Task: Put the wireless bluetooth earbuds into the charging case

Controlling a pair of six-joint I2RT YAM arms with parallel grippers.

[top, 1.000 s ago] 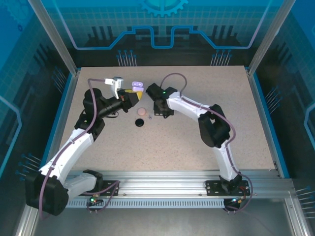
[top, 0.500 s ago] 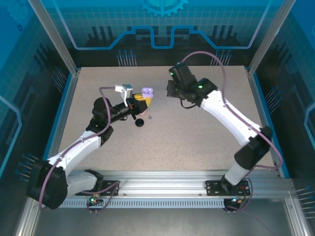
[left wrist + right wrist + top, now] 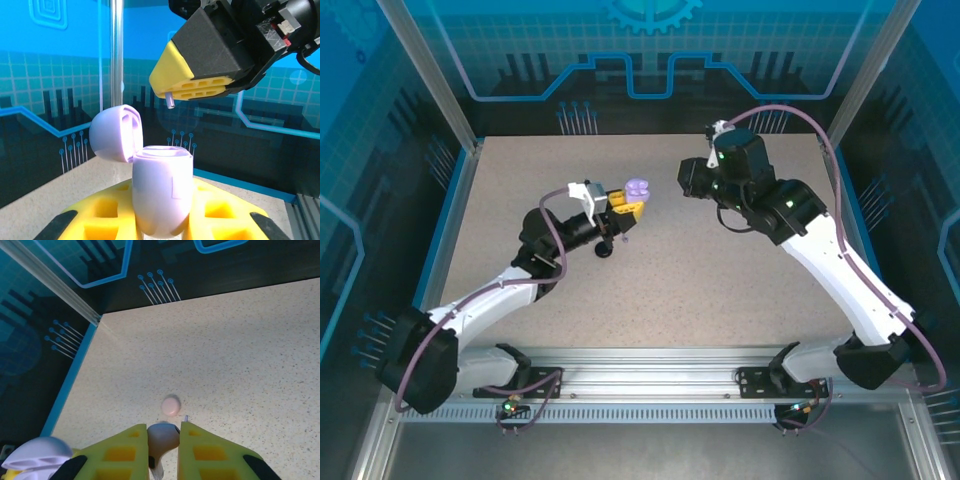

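Left of centre, your left gripper clamps the open lavender case upright so your right gripper, pinching an earbud, can drop it in

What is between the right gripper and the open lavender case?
Nothing: the left wrist view shows open air between the right gripper, an earbud poking from it, and the lavender case below.

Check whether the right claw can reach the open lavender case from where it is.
Probably yes. The left claw holds the lavender case up with its lid swung open, and the right claw, gripping an earbud, hangs close by with nothing between.
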